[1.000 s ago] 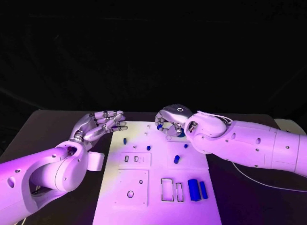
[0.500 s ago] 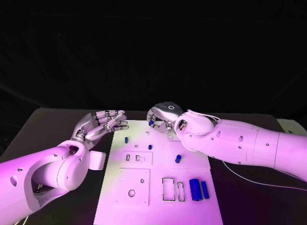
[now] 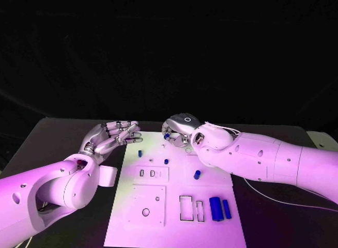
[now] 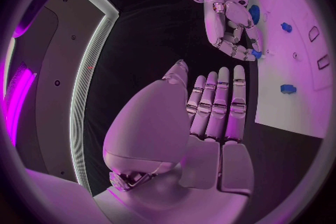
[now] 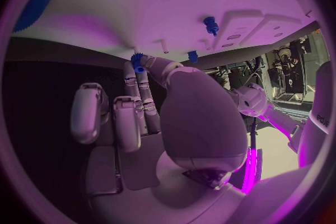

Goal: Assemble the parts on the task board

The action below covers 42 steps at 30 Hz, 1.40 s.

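Note:
The white task board (image 3: 177,199) lies in the middle of the table. My right hand (image 3: 181,131) hovers over its far edge and pinches a small blue toothed part (image 5: 137,60) between thumb and fingertips; the same part (image 3: 166,137) peeks out below the hand in the head view. My left hand (image 3: 113,136) is held beside the board's far left corner, fingers straight and apart, holding nothing. In the left wrist view my left hand (image 4: 217,106) points toward the right hand (image 4: 234,31). Small blue parts (image 3: 140,153) (image 3: 166,161) (image 3: 197,174) stand on the board.
Two long blue parts (image 3: 214,208) (image 3: 226,208) lie near the board's right edge, beside two narrow rectangular slots (image 3: 185,208). A round hole (image 3: 145,212) and small slots (image 3: 148,173) sit on the left half. Black table (image 3: 57,144) surrounds the board.
My right hand has moved a little left and toward the board's far edge, still holding the blue part. The left hand has stayed where it was.

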{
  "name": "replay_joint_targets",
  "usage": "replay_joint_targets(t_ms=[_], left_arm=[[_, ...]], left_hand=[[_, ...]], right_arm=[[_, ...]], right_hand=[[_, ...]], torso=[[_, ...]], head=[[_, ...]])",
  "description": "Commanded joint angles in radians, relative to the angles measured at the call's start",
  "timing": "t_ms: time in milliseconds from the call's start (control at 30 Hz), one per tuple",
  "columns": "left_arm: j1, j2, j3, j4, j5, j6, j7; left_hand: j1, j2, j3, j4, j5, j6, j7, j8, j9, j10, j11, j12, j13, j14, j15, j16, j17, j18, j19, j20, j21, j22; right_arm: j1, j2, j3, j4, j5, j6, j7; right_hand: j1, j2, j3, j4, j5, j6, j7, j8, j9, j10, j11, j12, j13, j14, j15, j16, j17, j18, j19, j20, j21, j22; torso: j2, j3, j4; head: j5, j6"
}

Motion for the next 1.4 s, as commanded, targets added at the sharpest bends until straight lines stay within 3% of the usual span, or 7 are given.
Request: replay_joint_targets(t_ms=[33, 533, 667, 867, 1000, 1167, 1400], left_arm=[[0.002, 0.002, 0.001, 0.001, 0.0, 0.019, 0.004], [0.008, 0.001, 0.001, 0.003, 0.0, 0.021, 0.003], [0.009, 0.0, 0.001, 0.002, 0.0, 0.021, 0.002], [0.01, 0.0, 0.001, 0.001, 0.0, 0.021, 0.002], [0.01, -0.004, 0.001, 0.001, 0.0, 0.018, 0.001], [0.01, -0.007, 0.001, -0.001, 0.0, 0.016, 0.001], [0.01, -0.012, 0.001, -0.002, 0.003, 0.017, 0.0]], left_hand=[[0.005, -0.003, 0.003, 0.0, -0.005, 0.0, 0.027, -0.004, -0.001, 0.0, 0.008, -0.006, -0.001, -0.006, -0.003, -0.006, 0.001, 0.014, 0.006, 0.0, -0.002, -0.001], [0.005, -0.003, 0.004, 0.0, -0.006, 0.0, 0.027, -0.004, -0.002, 0.0, 0.008, -0.007, -0.001, -0.007, -0.002, -0.007, 0.001, 0.014, 0.007, 0.0, -0.002, -0.001], [0.005, -0.003, 0.004, 0.0, -0.006, 0.0, 0.027, -0.004, -0.002, 0.0, 0.008, -0.007, -0.001, -0.007, -0.002, -0.007, 0.001, 0.014, 0.007, 0.0, -0.002, -0.001], [0.005, -0.003, 0.004, 0.0, -0.006, 0.0, 0.027, -0.004, -0.002, 0.0, 0.008, -0.007, -0.001, -0.007, -0.002, -0.007, 0.001, 0.014, 0.007, 0.0, -0.002, -0.001], [0.006, -0.004, 0.005, 0.0, -0.006, -0.001, 0.028, -0.005, -0.002, -0.001, 0.009, -0.009, -0.001, -0.008, -0.002, -0.009, 0.002, 0.014, 0.007, 0.0, -0.003, -0.002], [0.006, -0.004, 0.005, 0.0, -0.006, -0.001, 0.028, -0.005, -0.002, -0.001, 0.009, -0.009, -0.001, -0.008, -0.002, -0.009, 0.002, 0.014, 0.007, 0.0, -0.003, -0.002], [0.007, -0.004, 0.006, 0.0, -0.006, -0.001, 0.027, -0.005, -0.002, -0.001, 0.009, -0.01, -0.001, -0.008, -0.002, -0.01, 0.002, 0.014, 0.007, 0.0, -0.003, -0.002]], right_arm=[[-0.001, 0.004, 0.0, -0.004, -0.017, 0.026, 0.007], [-0.002, 0.033, 0.0, -0.043, -0.016, 0.032, 0.002], [-0.002, 0.038, -0.001, -0.054, -0.013, 0.027, 0.003], [-0.002, 0.028, -0.001, -0.042, -0.007, 0.002, 0.011], [0.001, 0.004, -0.001, -0.01, 0.011, -0.008, 0.01], [0.013, -0.048, 0.002, 0.05, 0.025, -0.016, 0.001], [0.033, -0.194, 0.013, 0.179, 0.106, -0.035, -0.011]], right_hand=[[-0.002, 0.009, -0.001, -0.004, 0.006, -0.006, 0.003, 0.003, 0.001, 0.026, -0.021, 0.004, 0.018, 0.075, -0.005, 0.006, 0.114, -0.009, -0.003, -0.004, 0.002, -0.001], [-0.02, 0.004, 0.004, -0.005, 0.001, -0.029, 0.009, -0.005, 0.007, 0.003, -0.012, -0.012, 0.017, 0.074, 0.002, 0.005, 0.111, -0.007, -0.013, 0.001, -0.005, -0.009], [-0.037, -0.007, 0.017, -0.005, -0.006, -0.058, 0.023, -0.019, 0.01, -0.045, 0.003, -0.018, 0.006, 0.072, 0.015, 0.003, 0.104, -0.002, -0.029, 0.012, -0.021, -0.028], [-0.078, -0.056, 0.017, -0.001, -0.013, -0.15, 0.068, -0.078, -0.006, -0.176, 0.046, -0.015, -0.024, 0.062, 0.052, -0.008, 0.077, 0.013, -0.076, 0.045, -0.076, -0.095], [-0.115, -0.076, -0.067, 0.021, 0.013, -0.161, 0.069, -0.096, -0.007, -0.2, 0.049, 0.003, -0.03, 0.059, 0.057, -0.011, 0.068, 0.016, -0.079, 0.055, -0.088, -0.101], [-0.095, -0.052, -0.186, 0.042, 0.025, -0.148, 0.059, -0.104, -0.004, -0.204, 0.041, 0.024, -0.032, 0.059, 0.05, -0.009, 0.065, 0.015, -0.071, 0.049, -0.091, -0.097], [-0.064, -0.038, -0.149, 0.06, 0.036, -0.097, 0.044, -0.1, 0.001, -0.094, 0.018, 0.075, -0.018, 0.071, 0.032, 0.015, 0.108, -0.001, -0.022, 0.034, -0.035, -0.017]], torso=[[0.001, -0.0001, 0.0004], [0.004, -0.0013, 0.0049], [0.003, -0.0023, 0.0038], [0.003, -0.001, 0.0038], [0.003, 0.0005, 0.0008], [0.001, 0.0012, -0.0012], [-0.002, 0.0062, -0.0122]], head=[[0.0, 0.0], [0.0, -0.001], [-0.001, -0.002], [0.002, -0.002], [0.005, -0.002], [0.001, 0.003], [-0.005, 0.009]])
